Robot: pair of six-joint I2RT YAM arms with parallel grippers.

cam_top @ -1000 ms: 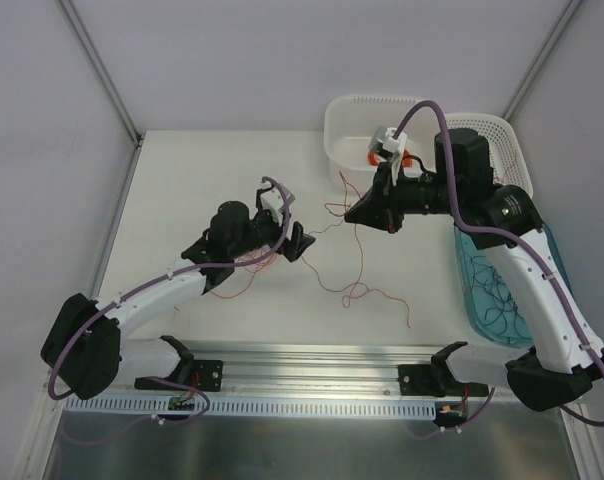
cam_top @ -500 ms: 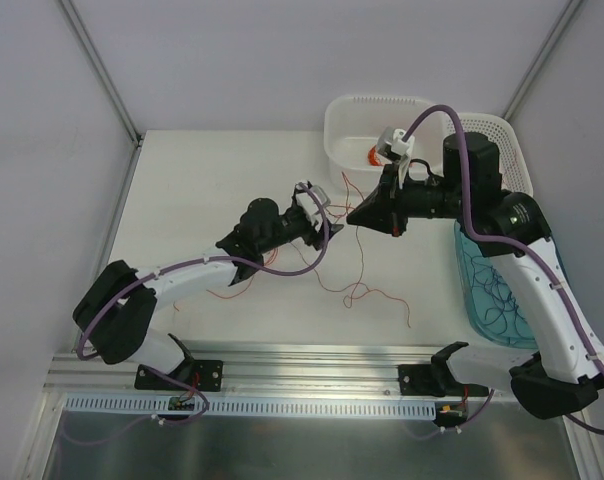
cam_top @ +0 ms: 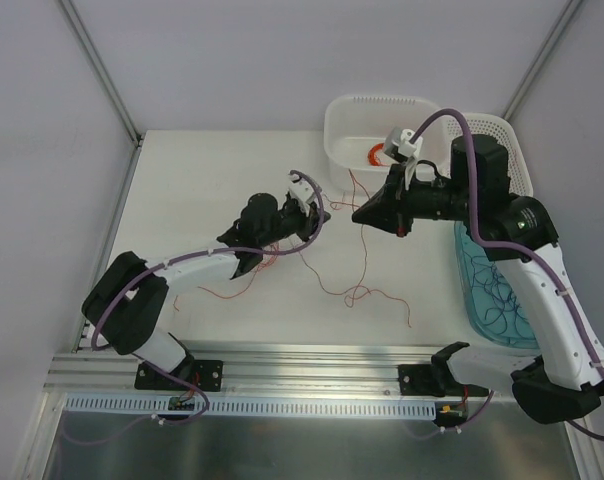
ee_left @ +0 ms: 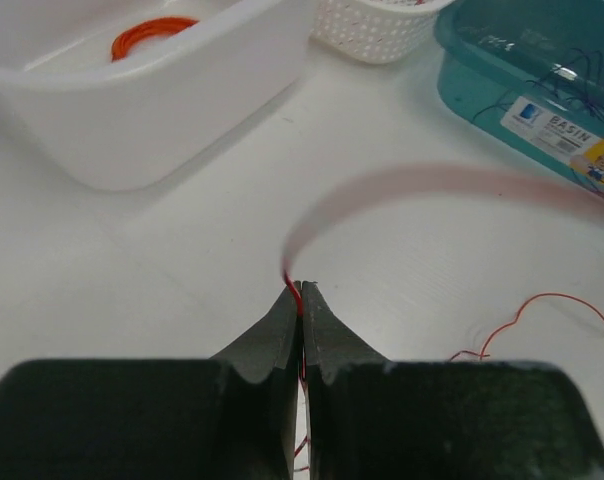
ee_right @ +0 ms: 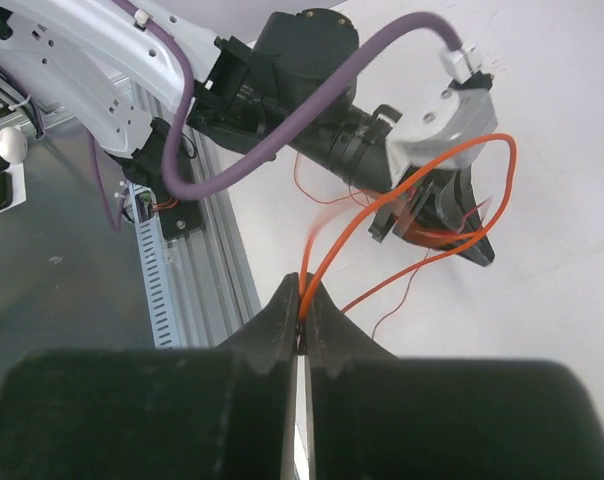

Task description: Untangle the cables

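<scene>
The cables (cam_top: pixel 360 292) lay as thin red curls on the white table (cam_top: pixel 197 175), near the middle. Some ran under the left arm, and some curled toward the near right.

The left gripper (cam_top: pixel 308 216) was closed all the way. Its jaws pinched one red strand (ee_left: pixel 294 285) right at the tips. From there the strand swept up and off to the right in a blur.

The right gripper (cam_top: pixel 362 213) was just to the right of the left one, and the two were not touching. Its jaws were pressed together too. They pinched an orange strand (ee_right: pixel 309 272) that looped over toward the left gripper.

A white tub (cam_top: pixel 334 128) stood at the far right of the table, with an orange ring (ee_left: pixel 150 36) inside it. A white basket (cam_top: pixel 514 150) stood beside the tub. A blue-green bin (cam_top: pixel 470 290) nearer on the right had dark loops of wire in it.
</scene>
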